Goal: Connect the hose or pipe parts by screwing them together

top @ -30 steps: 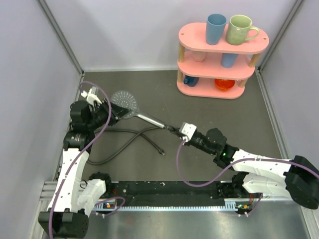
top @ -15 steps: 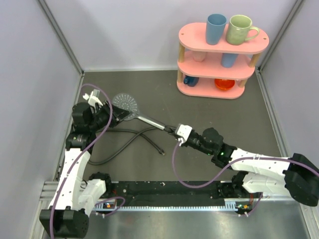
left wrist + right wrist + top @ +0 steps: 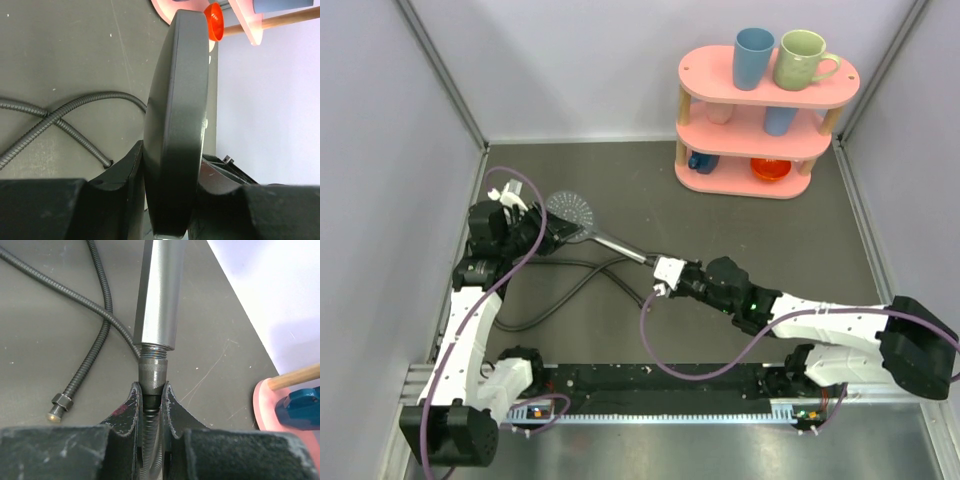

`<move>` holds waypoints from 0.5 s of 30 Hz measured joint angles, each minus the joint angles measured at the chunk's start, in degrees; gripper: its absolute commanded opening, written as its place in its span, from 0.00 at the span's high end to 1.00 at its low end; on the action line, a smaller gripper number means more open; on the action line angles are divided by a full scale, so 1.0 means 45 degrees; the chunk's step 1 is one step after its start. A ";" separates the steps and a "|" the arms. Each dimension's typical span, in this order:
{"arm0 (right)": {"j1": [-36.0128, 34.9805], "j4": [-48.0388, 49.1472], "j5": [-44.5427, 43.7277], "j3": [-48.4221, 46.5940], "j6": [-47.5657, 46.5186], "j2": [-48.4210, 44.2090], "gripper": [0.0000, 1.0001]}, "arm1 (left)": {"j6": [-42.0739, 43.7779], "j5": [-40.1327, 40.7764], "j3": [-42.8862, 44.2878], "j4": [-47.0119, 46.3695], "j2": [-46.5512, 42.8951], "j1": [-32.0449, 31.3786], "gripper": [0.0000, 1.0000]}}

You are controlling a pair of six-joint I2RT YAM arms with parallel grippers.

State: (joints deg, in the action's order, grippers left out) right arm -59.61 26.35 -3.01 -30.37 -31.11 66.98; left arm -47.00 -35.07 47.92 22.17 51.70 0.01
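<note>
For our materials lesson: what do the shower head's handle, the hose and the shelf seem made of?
Shower head handle: brushed metal or metallised plastic, satin sheen. Hose: apparently metal, dull grey spiral ribs. Shelf: pink painted boards, perhaps wood, on wooden dowels.

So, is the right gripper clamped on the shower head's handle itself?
No, the right gripper closes on the hose end fitting, just below the shower head handle.
</note>
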 measured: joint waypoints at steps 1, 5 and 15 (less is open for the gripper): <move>-0.0068 0.0029 -0.0112 -0.0019 -0.0053 0.0087 1.00 | 0.0010 0.0029 0.0019 0.0078 0.0029 0.0000 1.00; -0.0121 0.0228 -0.0228 -0.0029 0.0024 0.0335 1.00 | 0.0058 -0.0044 0.0015 0.0024 0.0131 0.0049 1.00; 0.0447 0.0408 0.0457 -0.0112 0.1564 0.0461 1.00 | 0.0194 -0.1015 -0.0918 -0.2234 -0.0015 0.0248 1.00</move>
State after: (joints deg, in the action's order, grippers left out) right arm -57.60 28.18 -0.95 -30.87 -24.08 69.06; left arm -46.13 -39.64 43.79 12.12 51.64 1.13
